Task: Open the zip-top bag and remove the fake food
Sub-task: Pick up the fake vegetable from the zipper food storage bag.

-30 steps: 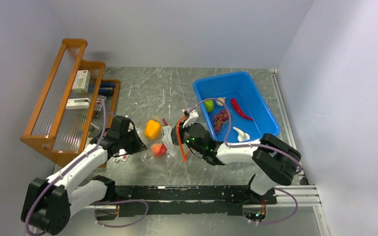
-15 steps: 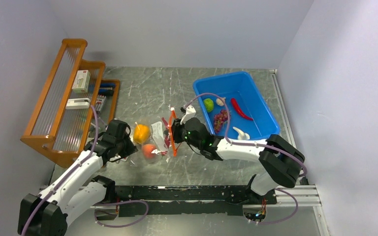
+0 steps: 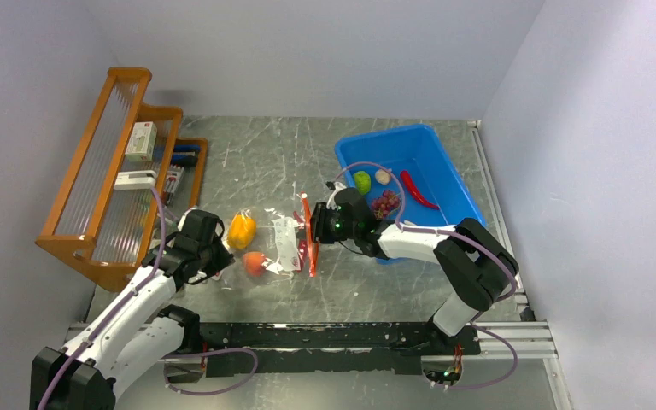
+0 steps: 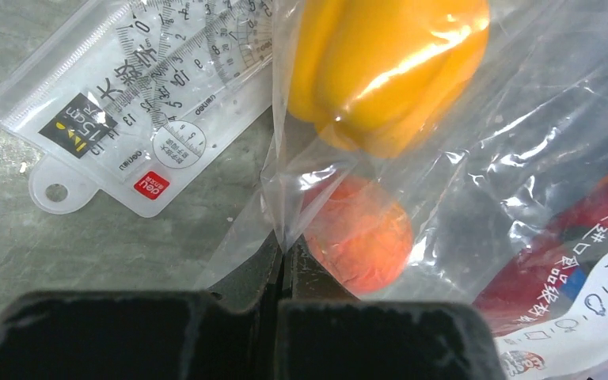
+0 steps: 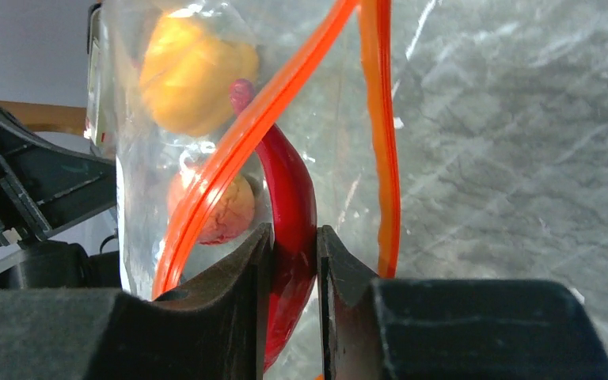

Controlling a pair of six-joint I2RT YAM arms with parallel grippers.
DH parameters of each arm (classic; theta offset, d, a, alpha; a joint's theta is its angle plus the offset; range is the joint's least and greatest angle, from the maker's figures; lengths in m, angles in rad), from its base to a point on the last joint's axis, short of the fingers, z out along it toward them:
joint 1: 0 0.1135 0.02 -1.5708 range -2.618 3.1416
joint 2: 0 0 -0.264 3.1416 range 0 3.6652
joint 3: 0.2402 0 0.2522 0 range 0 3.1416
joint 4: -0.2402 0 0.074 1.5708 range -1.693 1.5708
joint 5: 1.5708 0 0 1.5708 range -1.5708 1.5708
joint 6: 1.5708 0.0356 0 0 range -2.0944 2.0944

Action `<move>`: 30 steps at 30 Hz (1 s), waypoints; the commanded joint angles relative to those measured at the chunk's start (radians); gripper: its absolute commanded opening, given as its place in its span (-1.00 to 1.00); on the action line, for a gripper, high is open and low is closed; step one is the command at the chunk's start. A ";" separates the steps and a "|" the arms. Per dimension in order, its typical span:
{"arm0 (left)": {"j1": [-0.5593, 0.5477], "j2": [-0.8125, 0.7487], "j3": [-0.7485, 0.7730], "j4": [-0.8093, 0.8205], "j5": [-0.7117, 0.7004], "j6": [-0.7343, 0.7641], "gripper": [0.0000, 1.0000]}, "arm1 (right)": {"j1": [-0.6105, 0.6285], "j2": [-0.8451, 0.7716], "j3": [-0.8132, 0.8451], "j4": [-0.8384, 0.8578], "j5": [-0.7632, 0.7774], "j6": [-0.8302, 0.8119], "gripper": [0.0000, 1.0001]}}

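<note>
My left end effector (image 4: 285,253) is fully closed, pinching the sealed bottom corner of the clear crinkly zip-top bag (image 4: 475,158), which lies stretched on the grey marble-patterned table top between the arms. My right end effector (image 5: 293,237) is at the bag's open mouth, between the parted halves of the orange-red zip strip (image 5: 380,119), clamped on a red plastic chilli (image 5: 289,190). An orange-yellow plastic bell pepper (image 4: 388,63) and a round orange plastic peach (image 4: 360,233) sit inside. I judge the left pinch should hold firm while I draw the chilli straight out, clear of the strip, toward the blue plastic bin (image 3: 384,135). Against half a second ago, the bag lies longer and flatter, its mouth nearer the bin, and the left arm has drawn back slightly.
</note>
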 commanded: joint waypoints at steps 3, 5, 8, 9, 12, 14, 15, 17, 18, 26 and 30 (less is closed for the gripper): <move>0.005 -0.003 0.019 -0.006 -0.019 -0.006 -0.86 | -0.022 0.022 0.046 -0.116 -0.120 0.032 -0.92; 0.005 -0.001 0.018 -0.004 -0.020 -0.007 -0.86 | -0.022 0.027 0.102 -0.242 -0.079 0.025 -0.93; 0.005 0.001 0.019 -0.002 -0.024 -0.005 -0.87 | -0.022 0.047 0.209 -0.447 -0.017 -0.014 -0.97; 0.005 0.003 0.021 -0.001 -0.026 -0.002 -0.86 | -0.023 0.054 0.237 -0.503 -0.001 -0.022 -0.98; 0.005 0.016 0.026 -0.001 -0.026 0.009 -0.86 | -0.025 0.057 0.300 -0.600 0.028 -0.028 -0.99; 0.005 0.027 0.029 -0.001 -0.022 0.013 -0.86 | -0.026 0.043 0.314 -0.633 0.050 -0.020 -0.98; 0.005 0.031 0.030 -0.001 -0.019 0.015 -0.86 | -0.027 0.026 0.314 -0.639 0.072 -0.006 -0.98; 0.005 0.033 0.029 0.005 -0.013 0.014 -0.86 | -0.027 -0.001 0.291 -0.624 0.108 0.038 -0.98; 0.005 0.032 0.027 0.010 -0.009 0.012 -0.86 | -0.027 -0.012 0.279 -0.614 0.127 0.074 -0.98; 0.005 -0.014 0.004 0.006 -0.024 -0.035 -0.86 | 0.008 -0.082 0.199 -0.524 0.211 0.295 -0.97; 0.005 -0.012 0.004 0.003 -0.016 -0.031 -0.86 | 0.010 -0.108 0.182 -0.532 0.250 0.306 -0.97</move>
